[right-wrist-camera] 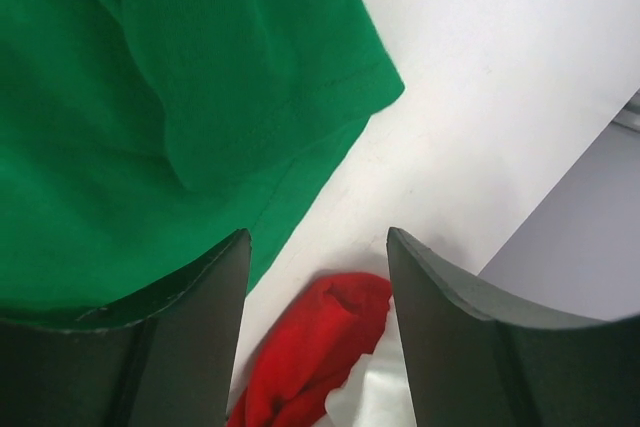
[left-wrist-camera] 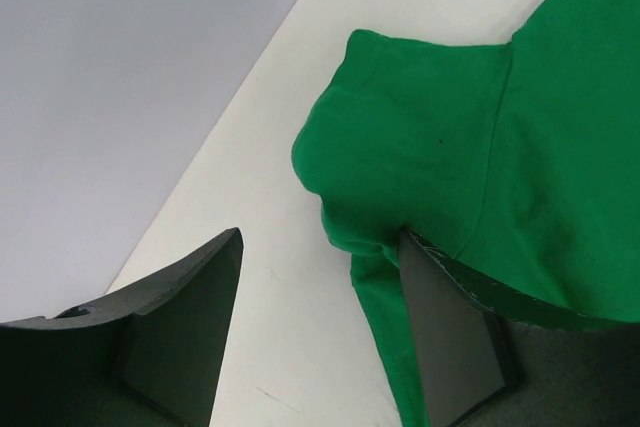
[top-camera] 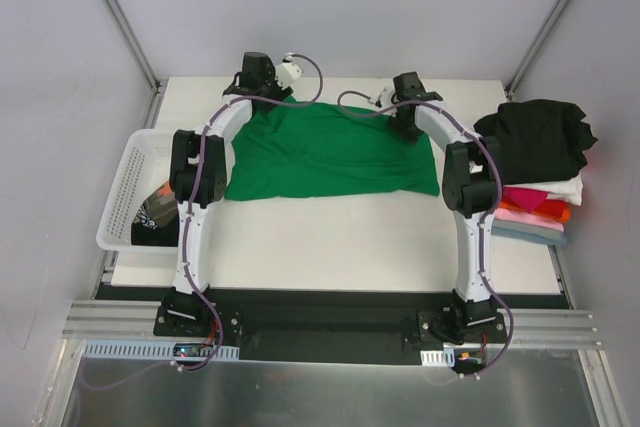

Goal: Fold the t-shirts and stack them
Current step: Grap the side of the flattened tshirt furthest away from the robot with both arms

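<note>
We show the plain bright green cloth t-shirt (top-camera: 330,152) lying at the far middle of the white table (top-camera: 340,247), its long axis running left to right, with a sleeve at each far corner. Bare tabletop opens toward the arm bases. The white plastic mesh basket (top-camera: 125,187) bounds the left side, the stack of folded t-shirts (top-camera: 535,162) the right. The left gripper (left-wrist-camera: 320,235) and right gripper (right-wrist-camera: 318,237) stand with jaws parted, holding nothing, green cloth beside one finger of each.
</note>
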Robot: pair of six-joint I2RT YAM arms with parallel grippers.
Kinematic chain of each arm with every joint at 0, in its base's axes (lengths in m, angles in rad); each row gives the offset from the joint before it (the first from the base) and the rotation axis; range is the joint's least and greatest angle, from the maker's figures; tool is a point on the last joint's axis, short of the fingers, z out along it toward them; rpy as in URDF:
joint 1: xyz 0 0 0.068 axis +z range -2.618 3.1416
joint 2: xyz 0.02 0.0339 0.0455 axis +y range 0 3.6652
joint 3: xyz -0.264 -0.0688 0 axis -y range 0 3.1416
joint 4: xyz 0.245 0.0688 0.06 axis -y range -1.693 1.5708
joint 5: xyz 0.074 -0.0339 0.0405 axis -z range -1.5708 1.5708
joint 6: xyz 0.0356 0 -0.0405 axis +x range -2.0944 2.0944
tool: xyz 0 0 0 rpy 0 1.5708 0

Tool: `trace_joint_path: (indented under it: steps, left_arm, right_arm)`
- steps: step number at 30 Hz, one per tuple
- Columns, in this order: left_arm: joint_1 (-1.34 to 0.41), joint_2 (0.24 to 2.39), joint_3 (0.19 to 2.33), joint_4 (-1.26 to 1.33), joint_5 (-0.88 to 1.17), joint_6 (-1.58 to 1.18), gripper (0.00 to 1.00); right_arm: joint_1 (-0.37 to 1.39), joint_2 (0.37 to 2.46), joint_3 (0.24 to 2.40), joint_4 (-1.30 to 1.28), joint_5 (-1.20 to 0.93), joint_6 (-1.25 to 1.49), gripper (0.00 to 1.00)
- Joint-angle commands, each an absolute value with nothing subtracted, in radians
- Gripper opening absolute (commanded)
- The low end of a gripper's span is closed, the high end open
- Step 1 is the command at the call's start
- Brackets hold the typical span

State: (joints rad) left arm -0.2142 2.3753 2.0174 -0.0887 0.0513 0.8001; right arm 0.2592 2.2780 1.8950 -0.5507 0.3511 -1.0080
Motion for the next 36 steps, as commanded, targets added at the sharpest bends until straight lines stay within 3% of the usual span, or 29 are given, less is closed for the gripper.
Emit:
trace_joint_path:
  steps: [1, 10, 29, 36]
  left_arm:
    - [-0.210, 2.372, 2.069, -0.068, 0.061, 0.787, 0.63]
    - [-0.207, 2.372, 2.065, -0.066, 0.026, 0.793, 0.64]
    - [-0.201, 2.355, 1.994, -0.029, 0.028, 0.833, 0.65]
    - [-0.202, 2.307, 1.876, -0.026, 0.040, 0.815, 0.65]
  right_arm:
    - [0.276, 2.295, 1.985, -0.551, 0.316, -1.012, 0.61]
    - [0.302, 2.336, 2.066, -0.569, 0.287, -1.002, 0.66]
    - [0.296, 2.336, 1.977, -0.548, 0.229, -0.963, 0.67]
    - [0.296, 2.309, 1.899, -0.536, 0.232, -0.959, 0.66]
